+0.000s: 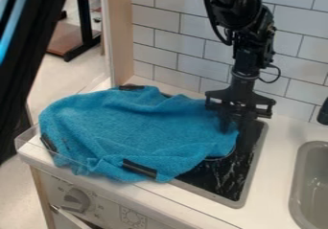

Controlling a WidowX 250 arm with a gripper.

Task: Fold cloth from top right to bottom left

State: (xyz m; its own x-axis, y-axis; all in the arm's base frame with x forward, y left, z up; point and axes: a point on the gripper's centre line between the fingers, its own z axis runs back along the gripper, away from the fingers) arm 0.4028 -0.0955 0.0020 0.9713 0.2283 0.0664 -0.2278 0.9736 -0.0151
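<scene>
The black gripper [236, 119] hangs down at the upper right edge of the blue cloth [137, 130], low over the stovetop. Its lower end overlaps the cloth's right part in the view, and whether it holds any fabric I cannot tell. Rumpled and spread wide, the cloth covers the left and middle of the stove, with soft folds running across it. Its lower left side lies near the counter's front edge.
Dark stove surface [227, 182] shows right of the cloth, with part of a round burner edge by the cloth. A grey sink [314, 185] lies at the far right. Behind stands a white tiled wall [167, 31]; a knob [76, 200] is on the front panel.
</scene>
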